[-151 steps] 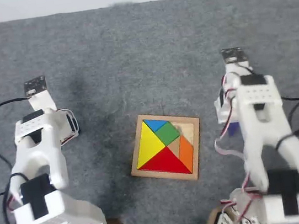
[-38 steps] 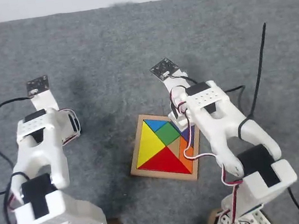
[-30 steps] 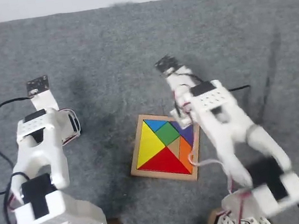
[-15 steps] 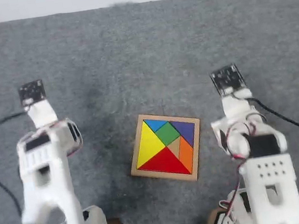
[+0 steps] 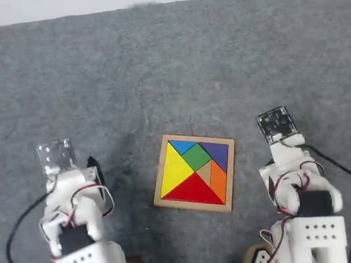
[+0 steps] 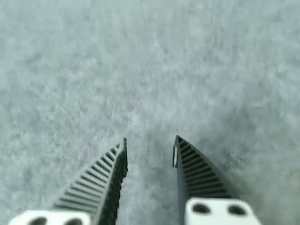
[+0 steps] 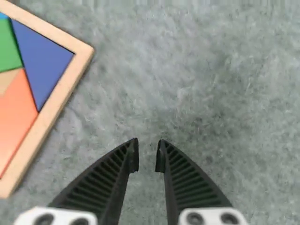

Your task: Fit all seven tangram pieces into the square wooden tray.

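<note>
Both my arms have pulled back near, left arm (image 5: pixel 76 217) and right arm (image 5: pixel 298 186) flanking the tray (image 5: pixel 192 204), whose far-right corner now holds the purple triangle (image 5: pixel 218 152); all seven pieces look seated. Left wrist: my left gripper (image 6: pixel 149 150) is spread over bare carpet (image 6: pixel 140 70). Right wrist: my right gripper (image 7: pixel 146 154), barely parted, empty, right of the tray.

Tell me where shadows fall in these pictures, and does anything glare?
High view: even light, with a soft shadow on the grey carpet beside the wooden tray, toward the left arm; no glare on the tangram pieces. Left wrist view: a dim patch by the left gripper. Right wrist view: a faint shadow ahead of the right gripper.
</note>
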### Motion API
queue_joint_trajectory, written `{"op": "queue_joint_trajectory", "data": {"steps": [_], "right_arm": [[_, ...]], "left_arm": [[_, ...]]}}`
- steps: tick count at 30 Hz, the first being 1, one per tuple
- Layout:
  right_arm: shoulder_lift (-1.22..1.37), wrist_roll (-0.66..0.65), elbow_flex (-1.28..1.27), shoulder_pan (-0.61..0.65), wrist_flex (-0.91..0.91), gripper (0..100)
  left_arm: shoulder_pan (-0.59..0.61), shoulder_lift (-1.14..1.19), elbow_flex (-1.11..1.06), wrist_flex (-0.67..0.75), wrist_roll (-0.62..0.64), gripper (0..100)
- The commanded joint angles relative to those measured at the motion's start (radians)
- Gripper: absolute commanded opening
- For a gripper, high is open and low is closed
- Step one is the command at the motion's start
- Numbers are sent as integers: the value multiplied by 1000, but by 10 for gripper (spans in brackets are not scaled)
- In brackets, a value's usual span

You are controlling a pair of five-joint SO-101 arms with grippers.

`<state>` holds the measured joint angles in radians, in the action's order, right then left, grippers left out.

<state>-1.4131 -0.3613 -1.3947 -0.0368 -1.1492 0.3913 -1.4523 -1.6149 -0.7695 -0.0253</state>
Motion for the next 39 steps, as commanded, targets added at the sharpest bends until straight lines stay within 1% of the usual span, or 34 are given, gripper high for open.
{"op": "queue_joint_trajectory", "data": {"steps": [1,3,5,8,10,12,14,17,19,21,24,29,33,39], "right_arm": [[-84,-20,-26,-54,-2,69],[-122,-20,-71,-74,-2,69],[-160,-21,-129,-81,-2,69],[-232,-15,-213,-82,-2,69],[-291,-15,-261,-82,-8,69],[-343,-15,-295,-84,-22,69],[-400,-14,-287,-84,-81,69],[-401,-20,-288,-84,-94,69],[-395,-20,-288,-84,-96,69],[-394,-21,-288,-84,-96,69],[-394,-21,-288,-107,-96,70],[-394,-15,-288,-217,-97,72],[-394,-14,-288,-274,-96,73],[-394,-14,-288,-277,-96,73]], "left_arm": [[-11,-245,-76,-9,-12,151],[-14,-328,-67,-94,-12,152],[-58,-382,-67,-161,-15,152],[-152,-361,-67,-216,-17,152],[-187,-350,-68,-241,-17,152],[-196,-350,-68,-265,-17,152],[-195,-350,-68,-290,-15,152],[-195,-350,-68,-338,-17,152],[-195,-350,-68,-393,-17,152],[-196,-350,-68,-482,-14,150],[-196,-356,-68,-482,-14,150],[-196,-356,-68,-488,-14,150],[-196,-356,-68,-488,-14,150],[-196,-356,-68,-488,-14,150]]}}
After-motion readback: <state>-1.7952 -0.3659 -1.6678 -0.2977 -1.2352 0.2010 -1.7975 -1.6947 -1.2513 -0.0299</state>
